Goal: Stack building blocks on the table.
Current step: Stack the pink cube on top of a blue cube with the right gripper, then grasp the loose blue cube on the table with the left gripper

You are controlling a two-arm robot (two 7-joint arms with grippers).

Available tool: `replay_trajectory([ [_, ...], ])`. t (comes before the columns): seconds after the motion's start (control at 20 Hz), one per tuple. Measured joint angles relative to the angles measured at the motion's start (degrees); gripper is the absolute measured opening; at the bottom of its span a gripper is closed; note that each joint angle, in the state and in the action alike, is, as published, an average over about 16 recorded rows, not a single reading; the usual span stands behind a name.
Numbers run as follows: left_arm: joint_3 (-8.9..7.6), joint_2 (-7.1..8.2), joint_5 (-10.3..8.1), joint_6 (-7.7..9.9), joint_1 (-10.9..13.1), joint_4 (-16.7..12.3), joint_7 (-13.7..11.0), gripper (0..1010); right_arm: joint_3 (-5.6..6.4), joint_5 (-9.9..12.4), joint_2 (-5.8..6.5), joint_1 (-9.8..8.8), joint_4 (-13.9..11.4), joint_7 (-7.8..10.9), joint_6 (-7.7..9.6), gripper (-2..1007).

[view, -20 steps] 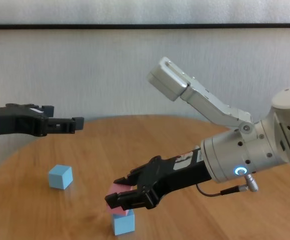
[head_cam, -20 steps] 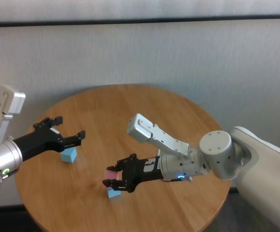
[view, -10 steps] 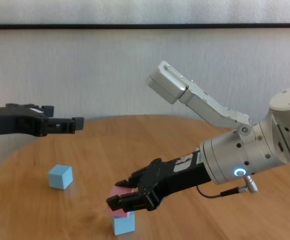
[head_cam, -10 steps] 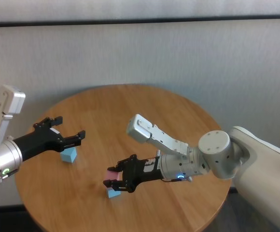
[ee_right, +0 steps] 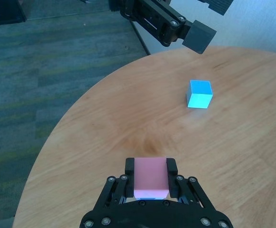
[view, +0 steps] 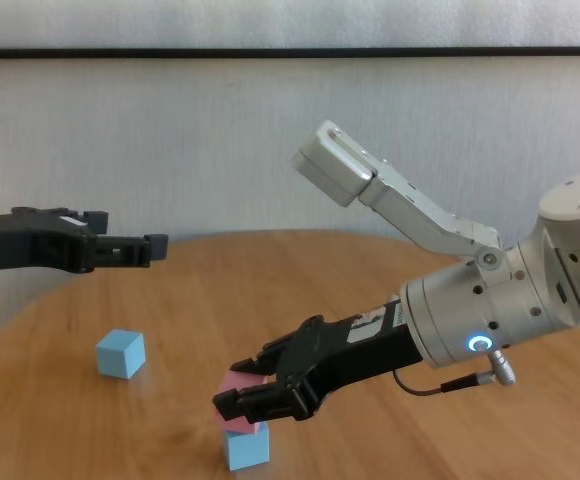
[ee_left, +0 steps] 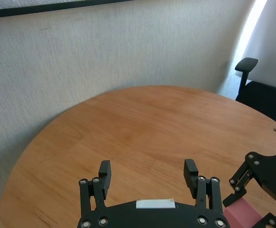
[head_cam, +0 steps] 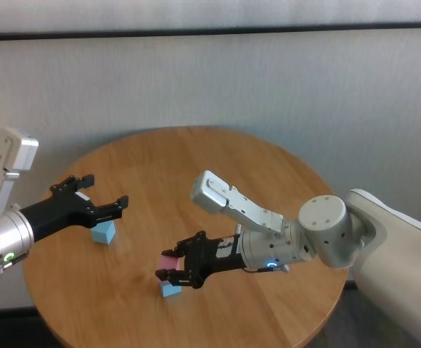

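1. The right gripper [view: 238, 402] has its jaws pinching the pink block [view: 236, 415], sitting right on top of a blue block [view: 246, 448] near the front of the bench [head_cam: 218, 159]. Looks like it's not let go yet.
2. The second blue block [view: 120, 353] sits alone, well apart on the left, so it's left to stack.
3. The left gripper [head_cam: 120, 204] hovers above it, jaws spread, empty.

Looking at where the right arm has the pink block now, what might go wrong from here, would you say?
1. The right gripper is shut on the pink block atop a light blue block; if it sits off-centre, it may tip on release.
2. The fingers flank the stack, so opening or retreating may nudge it over.
3. The left gripper, open, hovers above the other light blue block, and may bump it if it lowers.
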Motion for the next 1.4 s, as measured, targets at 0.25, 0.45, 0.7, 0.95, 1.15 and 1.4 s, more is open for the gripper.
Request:
replay_trajectory([
  [0.25,0.00,0.00,0.00,0.00,0.0,0.0,0.0,1002,0.03,0.0,0.02,-0.02,-0.1,-0.06,0.00,485],
  [0.45,0.00,0.00,0.00,0.00,0.0,0.0,0.0,1002,0.05,0.0,0.04,-0.04,-0.1,-0.12,0.00,595],
  [0.7,0.00,0.00,0.00,0.00,0.0,0.0,0.0,1002,0.35,0.3,0.35,-0.40,-0.9,-0.33,-0.16,767],
  [0.95,0.00,0.00,0.00,0.00,0.0,0.0,0.0,1002,1.35,1.0,1.16,-1.36,-3.0,-1.46,-0.62,903],
  [1.15,0.00,0.00,0.00,0.00,0.0,0.0,0.0,1003,2.78,1.7,2.04,-2.57,-5.2,-3.58,-1.23,967],
  [1.4,0.00,0.00,0.00,0.00,0.0,0.0,0.0,1002,5.60,2.4,3.36,-4.78,-8.4,-8.18,-2.33,999],
])
